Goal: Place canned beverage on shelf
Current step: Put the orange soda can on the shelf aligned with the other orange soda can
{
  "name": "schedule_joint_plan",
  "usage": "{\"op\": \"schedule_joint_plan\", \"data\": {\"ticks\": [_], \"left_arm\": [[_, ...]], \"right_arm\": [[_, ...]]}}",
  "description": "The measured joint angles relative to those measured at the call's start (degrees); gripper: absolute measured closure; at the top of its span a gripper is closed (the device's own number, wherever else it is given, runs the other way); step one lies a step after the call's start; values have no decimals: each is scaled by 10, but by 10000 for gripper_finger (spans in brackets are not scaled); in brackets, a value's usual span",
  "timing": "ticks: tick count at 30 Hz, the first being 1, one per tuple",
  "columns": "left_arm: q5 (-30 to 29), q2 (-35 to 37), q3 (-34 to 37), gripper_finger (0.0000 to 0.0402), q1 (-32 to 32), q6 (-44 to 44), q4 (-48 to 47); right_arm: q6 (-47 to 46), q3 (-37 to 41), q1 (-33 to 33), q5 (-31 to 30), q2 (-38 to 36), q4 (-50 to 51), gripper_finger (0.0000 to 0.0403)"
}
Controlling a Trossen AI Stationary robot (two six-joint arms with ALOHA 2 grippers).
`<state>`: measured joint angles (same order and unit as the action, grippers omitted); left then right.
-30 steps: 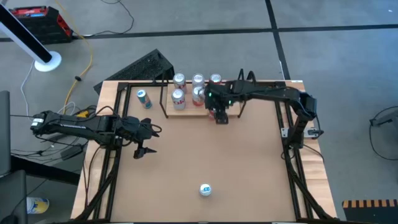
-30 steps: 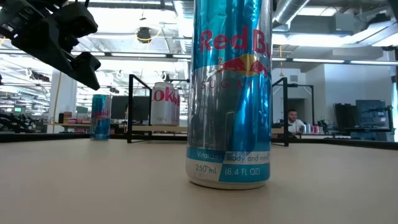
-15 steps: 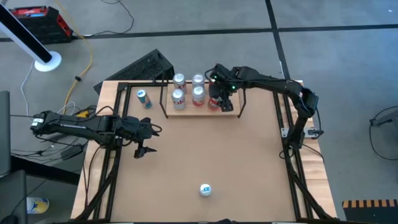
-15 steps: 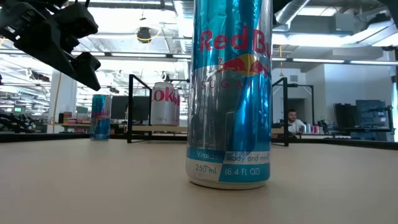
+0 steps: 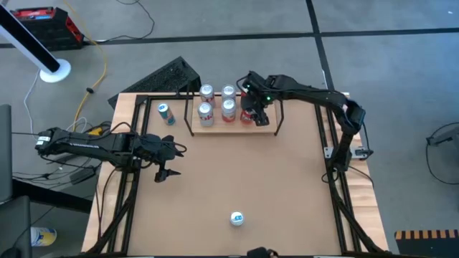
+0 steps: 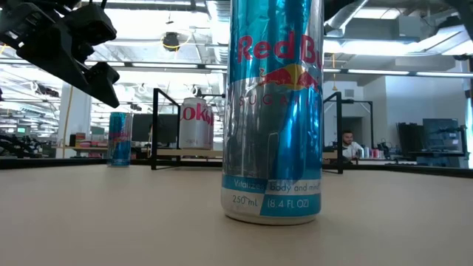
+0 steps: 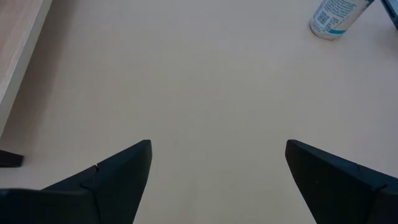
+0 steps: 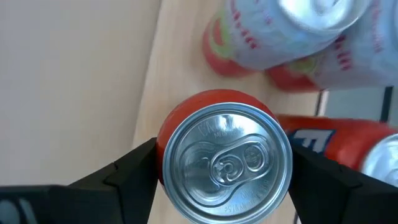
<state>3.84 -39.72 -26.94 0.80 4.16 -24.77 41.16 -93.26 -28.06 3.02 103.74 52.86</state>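
Gripping red can (image 8: pixel 224 158) — over shelf (image 5: pixel 233 125).

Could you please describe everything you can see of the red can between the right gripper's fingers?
The red can is a drinks can with a bright red body and a silver aluminium top whose pull tab is still flat, so it looks unopened. It stands upright on the pale wood plank of the shelf, at its right end, beside the other cans already placed there. The right gripper is shut on it from above, one dark finger against each side.
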Motion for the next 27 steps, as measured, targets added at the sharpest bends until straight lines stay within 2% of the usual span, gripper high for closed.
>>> {"op": "schedule_joint_plan", "data": {"ticks": [13, 18, 20, 27], "left_arm": [[0, 0, 0, 47, 0, 0, 0], [0, 0, 0, 47, 0, 0, 0], [0, 0, 0, 47, 0, 0, 0], [0, 0, 0, 47, 0, 0, 0]], "right_arm": [[-3, -2, 3, -4, 14, -2, 86], [-26, -1, 3, -6, 15, 1, 26], [-37, 1, 3, -6, 16, 5, 14], [-46, 1, 17, -62, 16, 5, 27]]}}
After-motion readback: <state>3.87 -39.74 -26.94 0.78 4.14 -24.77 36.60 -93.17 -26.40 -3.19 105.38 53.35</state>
